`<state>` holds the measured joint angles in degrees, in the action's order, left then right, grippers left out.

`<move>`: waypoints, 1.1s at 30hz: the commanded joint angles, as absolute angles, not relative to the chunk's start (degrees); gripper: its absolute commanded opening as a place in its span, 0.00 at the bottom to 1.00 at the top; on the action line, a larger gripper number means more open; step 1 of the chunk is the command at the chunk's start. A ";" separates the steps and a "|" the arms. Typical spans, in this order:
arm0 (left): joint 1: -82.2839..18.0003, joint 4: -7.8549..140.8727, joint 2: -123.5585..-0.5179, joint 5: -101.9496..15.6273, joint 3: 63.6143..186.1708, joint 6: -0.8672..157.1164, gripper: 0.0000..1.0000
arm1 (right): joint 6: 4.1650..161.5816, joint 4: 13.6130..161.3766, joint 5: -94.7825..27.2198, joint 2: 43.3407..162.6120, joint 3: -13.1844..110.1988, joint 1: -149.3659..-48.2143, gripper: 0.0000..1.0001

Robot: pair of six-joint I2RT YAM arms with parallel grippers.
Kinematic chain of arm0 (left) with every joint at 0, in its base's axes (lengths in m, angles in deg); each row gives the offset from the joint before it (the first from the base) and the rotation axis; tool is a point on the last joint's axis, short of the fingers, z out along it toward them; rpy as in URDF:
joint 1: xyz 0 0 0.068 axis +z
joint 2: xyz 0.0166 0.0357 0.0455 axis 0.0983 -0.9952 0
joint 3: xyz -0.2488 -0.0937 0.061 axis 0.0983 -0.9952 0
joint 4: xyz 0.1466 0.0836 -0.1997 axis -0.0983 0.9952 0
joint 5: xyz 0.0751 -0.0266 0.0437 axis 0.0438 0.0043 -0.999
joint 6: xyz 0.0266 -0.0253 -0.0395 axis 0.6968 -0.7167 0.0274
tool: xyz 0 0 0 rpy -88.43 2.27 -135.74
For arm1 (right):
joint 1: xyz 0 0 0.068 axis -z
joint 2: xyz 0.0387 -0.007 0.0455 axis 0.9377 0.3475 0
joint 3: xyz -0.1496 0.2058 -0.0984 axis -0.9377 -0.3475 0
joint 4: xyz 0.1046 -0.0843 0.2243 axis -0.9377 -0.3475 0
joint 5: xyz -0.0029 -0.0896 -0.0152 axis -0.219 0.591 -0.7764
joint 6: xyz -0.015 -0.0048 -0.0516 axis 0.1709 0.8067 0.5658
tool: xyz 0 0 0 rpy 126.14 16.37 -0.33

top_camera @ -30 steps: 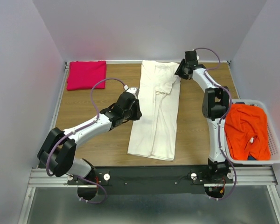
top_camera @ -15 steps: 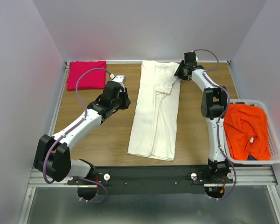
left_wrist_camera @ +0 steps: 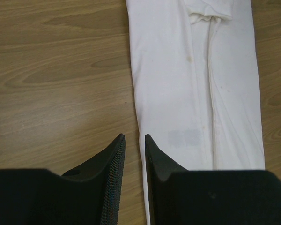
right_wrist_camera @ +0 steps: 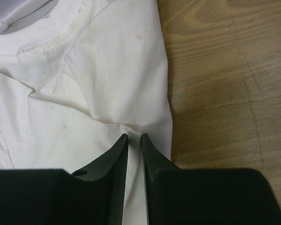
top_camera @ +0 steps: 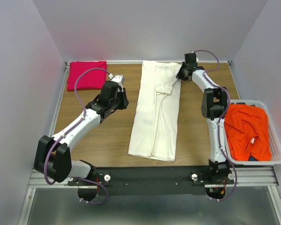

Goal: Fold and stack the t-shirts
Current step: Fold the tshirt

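The cream-white t-shirt (top_camera: 157, 117) lies lengthwise down the middle of the table, its sides folded in and its collar at the far end. My right gripper (top_camera: 181, 73) is at its far right corner near the collar. In the right wrist view my right gripper (right_wrist_camera: 134, 136) is closing on a ridge of this t-shirt (right_wrist_camera: 107, 70). My left gripper (top_camera: 123, 99) hovers left of the shirt. In the left wrist view my left gripper (left_wrist_camera: 133, 137) is narrowly open and holds nothing, above the left edge of the shirt (left_wrist_camera: 178, 93). A folded magenta t-shirt (top_camera: 86, 75) lies at the far left corner. The orange-red t-shirt (top_camera: 246, 131) is crumpled in the basket.
A white plastic laundry basket (top_camera: 260, 162) hangs at the table's right edge beside the right arm. Bare wood (top_camera: 196, 126) shows on both sides of the cream shirt. Grey walls enclose the table on three sides.
My left arm has swung back and to the left, off the shirt's left edge. My right gripper's jaws have narrowed onto the fabric near the collar.
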<state>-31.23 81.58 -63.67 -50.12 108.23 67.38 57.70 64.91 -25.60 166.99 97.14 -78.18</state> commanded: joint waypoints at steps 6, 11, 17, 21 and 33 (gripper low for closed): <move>-29.90 82.15 -61.95 -48.79 108.09 68.79 0.31 | 58.13 65.15 -25.53 165.77 96.62 -78.36 0.20; -29.64 81.80 -62.39 -48.70 107.57 68.96 0.32 | 58.22 65.24 -25.79 164.37 95.66 -78.36 0.15; -29.46 81.18 -62.66 -48.61 106.87 68.96 0.32 | 57.96 65.33 -25.79 162.44 94.60 -78.36 0.15; -29.37 80.92 -62.74 -48.61 106.43 69.05 0.32 | 57.61 65.50 -25.79 161.29 93.64 -78.28 0.15; -29.28 80.30 -62.74 -48.35 105.63 69.31 0.32 | 57.43 66.20 -27.37 159.01 91.88 -78.28 0.09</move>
<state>-29.70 81.43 -63.67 -49.34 106.50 68.27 57.53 65.41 -26.74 161.88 92.94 -78.18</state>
